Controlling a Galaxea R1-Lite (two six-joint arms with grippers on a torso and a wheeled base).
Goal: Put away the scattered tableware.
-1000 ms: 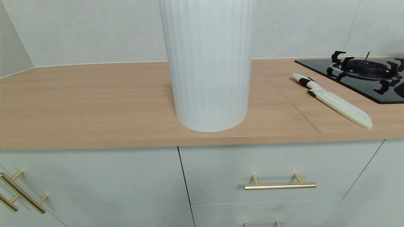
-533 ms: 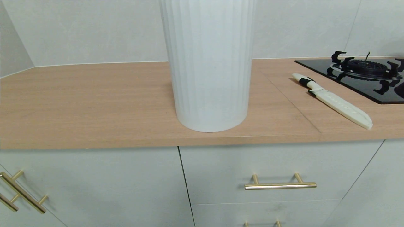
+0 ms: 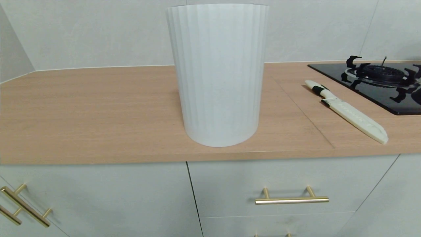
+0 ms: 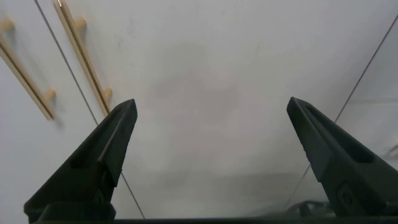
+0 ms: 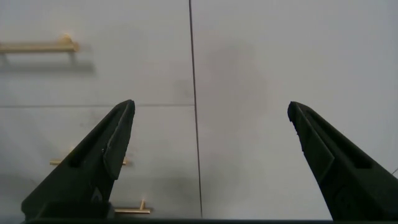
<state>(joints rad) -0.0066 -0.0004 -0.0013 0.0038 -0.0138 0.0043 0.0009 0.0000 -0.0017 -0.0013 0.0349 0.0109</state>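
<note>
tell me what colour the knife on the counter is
Cream-white knife with black bands on its handle; head view shows it best.

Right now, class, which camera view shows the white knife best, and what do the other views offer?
The head view: the knife lies whole on the countertop, between the ribbed container and the stove, handle toward the wall. The wrist views face cabinet fronts past the open left gripper and right gripper.

Hob (image 3: 371,86) cut off rt edge; container (image 3: 217,75) inside hidden.
</note>
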